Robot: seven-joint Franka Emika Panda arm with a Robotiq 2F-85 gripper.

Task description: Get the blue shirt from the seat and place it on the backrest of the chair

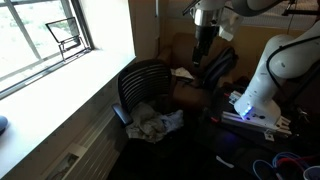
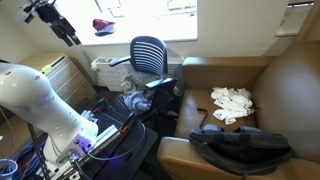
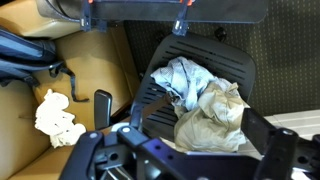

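Note:
A light blue shirt (image 3: 183, 78) lies crumpled on the seat of a black mesh office chair (image 3: 158, 95), partly over a beige cloth (image 3: 212, 118). In both exterior views the pile shows on the seat, with the shirt (image 1: 146, 113) (image 2: 133, 100) in front of the chair's backrest (image 1: 148, 78) (image 2: 150, 52). My gripper (image 3: 187, 160) is open and empty, its fingers wide apart. It hangs well above the chair and touches nothing, as both exterior views (image 1: 203, 52) (image 2: 62, 27) show.
A brown couch (image 2: 285, 85) beside the chair holds a white cloth (image 2: 232, 100) (image 3: 55, 118) and a black bag (image 2: 240, 150). The robot's white base (image 1: 258, 90) stands on a cluttered stand. A window and sill (image 1: 60, 60) lie behind the chair.

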